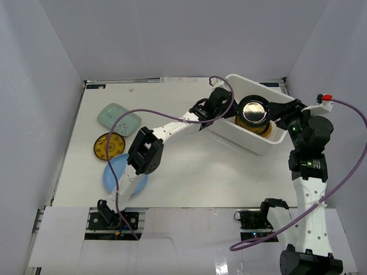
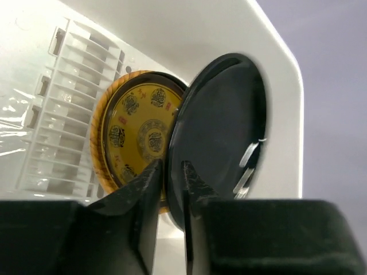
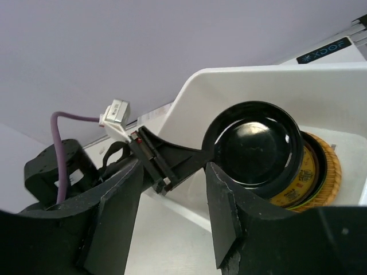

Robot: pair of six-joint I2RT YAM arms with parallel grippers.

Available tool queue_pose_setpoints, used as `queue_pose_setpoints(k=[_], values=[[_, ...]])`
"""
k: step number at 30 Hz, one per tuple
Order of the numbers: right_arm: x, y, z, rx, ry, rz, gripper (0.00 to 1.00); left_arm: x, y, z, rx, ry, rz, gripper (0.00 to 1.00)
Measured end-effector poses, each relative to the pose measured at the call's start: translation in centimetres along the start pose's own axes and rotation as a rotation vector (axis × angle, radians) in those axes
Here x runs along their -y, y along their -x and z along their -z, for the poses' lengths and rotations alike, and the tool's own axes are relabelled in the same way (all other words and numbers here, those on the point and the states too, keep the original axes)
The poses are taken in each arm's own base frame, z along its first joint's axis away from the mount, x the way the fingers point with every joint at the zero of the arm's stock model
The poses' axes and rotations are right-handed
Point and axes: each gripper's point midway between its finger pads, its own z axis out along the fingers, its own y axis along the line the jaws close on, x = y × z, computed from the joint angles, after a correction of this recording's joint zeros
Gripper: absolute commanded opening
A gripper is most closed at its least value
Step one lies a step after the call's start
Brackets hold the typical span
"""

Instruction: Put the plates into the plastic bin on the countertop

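Two black fingers (image 2: 150, 184) of the left gripper (image 2: 170, 170) fill the bottom of the left wrist view, pressed close on the rim of one glossy black plate (image 2: 221, 132), which stands tilted away from what lies behind it. Behind it is one gold-patterned plate (image 2: 140, 134), resting in one woven orange-tan round (image 2: 97, 157). All three are inside the plastic bin (image 2: 172, 34), whose slotted bottom shows to the left.

From the right wrist, the right gripper (image 3: 175, 169) has its two fingers spread wide with nothing between them. Beyond them is the same stack of three in the white bin, with the black plate on top and propped up at an angle. The other arm's fingers pinch its near rim.

From above, the bin sits at the far right of the countertop (image 1: 189, 166), with one gripper at each of its sides. Three more plates lie well apart from it on the left. One is a mint-green oblong plate (image 1: 118, 119). Just nearer than it is a second gold-patterned plate (image 1: 109, 146). Nearest of all is one light blue plate (image 1: 117, 175), partly hidden under the left arm. That makes six plates in sight.
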Motion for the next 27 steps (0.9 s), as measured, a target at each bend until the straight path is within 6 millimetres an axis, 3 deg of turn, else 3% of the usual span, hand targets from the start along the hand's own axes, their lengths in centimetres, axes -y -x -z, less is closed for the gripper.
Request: queue_pose_setpoints(k=[3,4,7,11,14,17,20,22,24,26,27], values=[[-1.1,-0.2,0.7,-0.014,0.048,0.001,0.54,0.0,0.1,0.1,-0.005,0.004,0.003,0.61],[-1.4,-0.3,0.9,-0.022,0.065,0.001,0.54,0.2,0.4,0.1,-0.001,-0.002,0.005,0.73],[-2.7,-1.0,1.3,-0.058,0.126,0.003,0.55,1.2,1.4,0.4,0.014,-0.030,-0.016,0.90],[-4.9,-2.8,1.8,-0.127,0.224,0.003,0.55,3.1,3.6,1.9,0.033,-0.074,-0.076,0.95],[-7.0,-5.1,2.4,-0.200,0.305,0.004,0.55,4.9,6.5,5.1,0.071,-0.094,-0.153,0.95],[-10.8,-9.3,3.1,-0.330,0.423,0.016,0.56,5.3,10.6,11.7,0.151,-0.071,-0.221,0.95],[-14.8,-14.7,4.1,-0.471,0.528,0.060,0.57,2.5,15.8,21.0,0.280,-0.013,-0.224,0.94],[-17.0,-18.9,4.6,-0.562,0.569,0.098,0.58,-1.7,19.3,27.8,0.399,0.057,-0.184,0.93],[-18.6,-24.3,5.0,-0.666,0.583,0.153,0.61,-7.7,21.6,33.8,0.524,0.177,-0.124,0.92],[-19.1,-29.7,5.8,-0.769,0.574,0.219,0.66,-12.9,21.0,38.6,0.609,0.314,-0.069,0.92],[-19.4,-31.9,6.1,-0.811,0.570,0.250,0.70,-15.4,18.8,40.3,0.608,0.384,-0.047,0.91]])
